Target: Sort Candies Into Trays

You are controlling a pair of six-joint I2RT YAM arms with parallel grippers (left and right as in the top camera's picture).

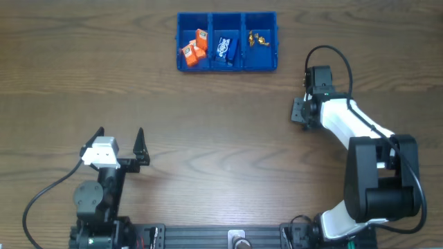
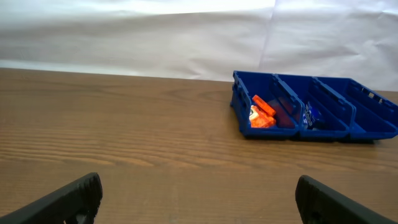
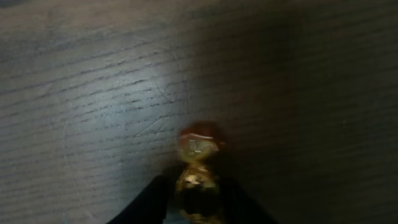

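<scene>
The blue tray [image 1: 227, 65] with three compartments sits at the table's far middle. Orange candies [image 1: 194, 48] fill its left bin, blue candies [image 1: 224, 48] the middle, gold candies [image 1: 258, 39] the right. My right gripper [image 1: 302, 111] is low over the table, right of the tray and nearer than it. In its wrist view the right gripper [image 3: 196, 199] is closing on a gold-wrapped candy [image 3: 199, 149] just above the wood. My left gripper [image 1: 120, 131] stands open and empty at the near left. Its wrist view shows the tray [image 2: 239, 102] and orange candies [image 2: 262, 112] far ahead.
Bare wooden table [image 1: 208, 138] lies between the grippers and the tray. A white wall [image 2: 137, 37] stands behind the table's far edge. A black cable [image 1: 332, 55] loops above the right wrist.
</scene>
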